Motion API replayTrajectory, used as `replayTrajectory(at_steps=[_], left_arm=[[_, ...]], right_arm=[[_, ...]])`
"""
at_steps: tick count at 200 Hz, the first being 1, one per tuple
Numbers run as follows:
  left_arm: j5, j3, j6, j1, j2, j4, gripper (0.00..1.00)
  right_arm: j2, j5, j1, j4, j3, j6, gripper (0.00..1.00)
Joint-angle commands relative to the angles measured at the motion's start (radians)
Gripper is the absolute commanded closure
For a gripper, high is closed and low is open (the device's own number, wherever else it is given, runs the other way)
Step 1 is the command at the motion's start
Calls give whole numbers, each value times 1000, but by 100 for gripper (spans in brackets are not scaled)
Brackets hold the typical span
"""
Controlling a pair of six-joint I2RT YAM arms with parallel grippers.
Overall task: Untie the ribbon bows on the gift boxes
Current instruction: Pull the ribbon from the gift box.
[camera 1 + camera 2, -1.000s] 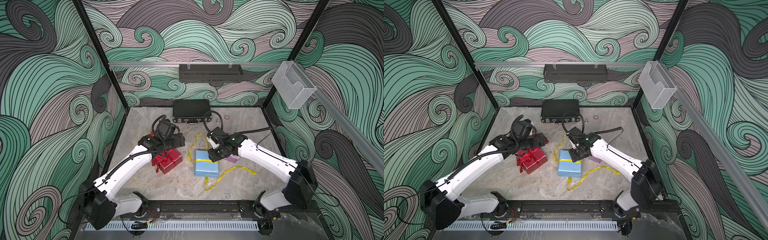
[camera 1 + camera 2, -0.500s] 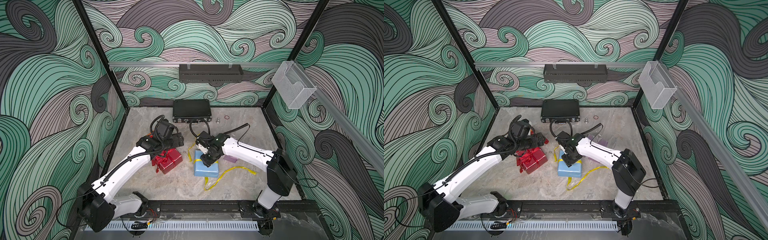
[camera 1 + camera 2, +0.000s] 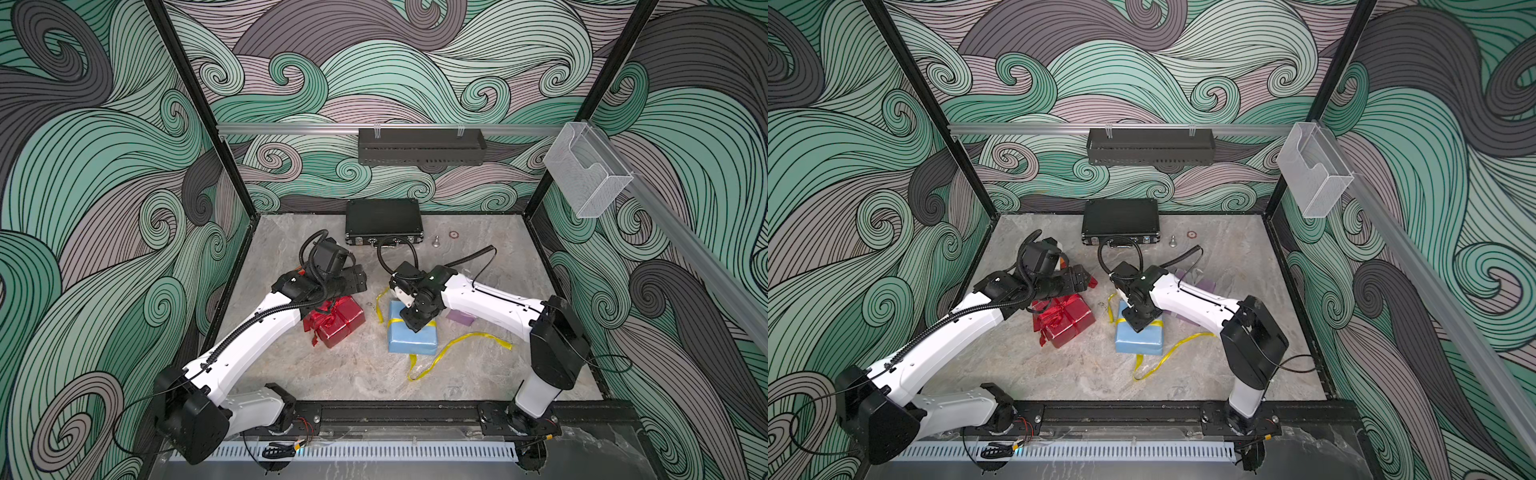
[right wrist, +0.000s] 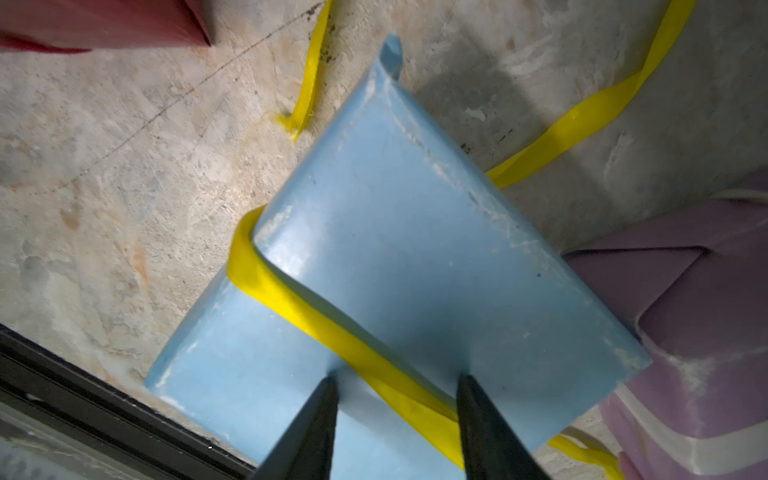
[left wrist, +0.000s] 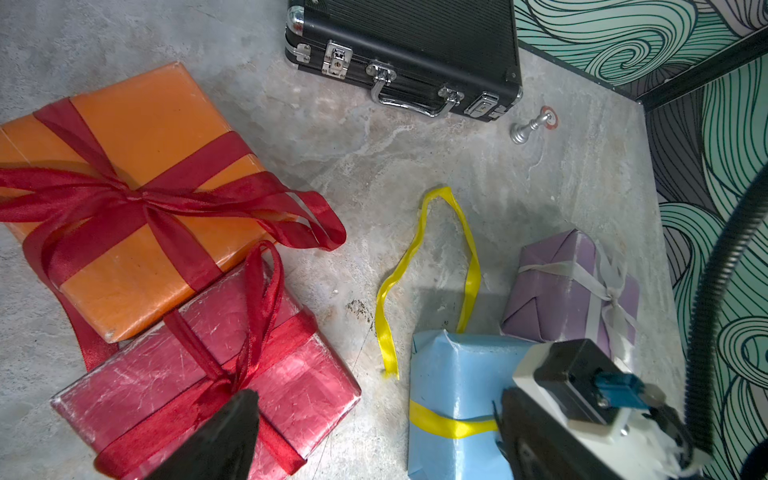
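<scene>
Right wrist view: yellow ribbon (image 4: 332,328) is lying across the light blue box (image 4: 415,249), under the right pincer (image 4: 395,378).
Its jaws are standing apart astride the band, gripping nothing, probably lining up to pinch it free; the left pincer (image 3: 360,282) is hovering open by the glossy red box (image 3: 338,320).

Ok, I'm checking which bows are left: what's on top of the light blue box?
A yellow ribbon lies flat across the light blue box, straddled by the open right gripper. No bow shows; anything beneath that gripper is hidden.
</scene>
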Motion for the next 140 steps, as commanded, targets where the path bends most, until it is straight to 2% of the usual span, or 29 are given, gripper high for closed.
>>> replayTrajectory(at_steps=[1,26,76,140], left_arm=[[-1,0,-11,9,-15,11,9],[2,0,-11,9,-14,13,9],[-2,-3,-11,11,-17,13,9],[-3,-3,-11,11,-21,14,9]], right_arm=[[30,11,3,3,-20,-3,69],[19,-5,3,4,-25,-2,84],[-10,-29,3,5,-18,6,100],[-146,-41,3,16,36,31,100]])
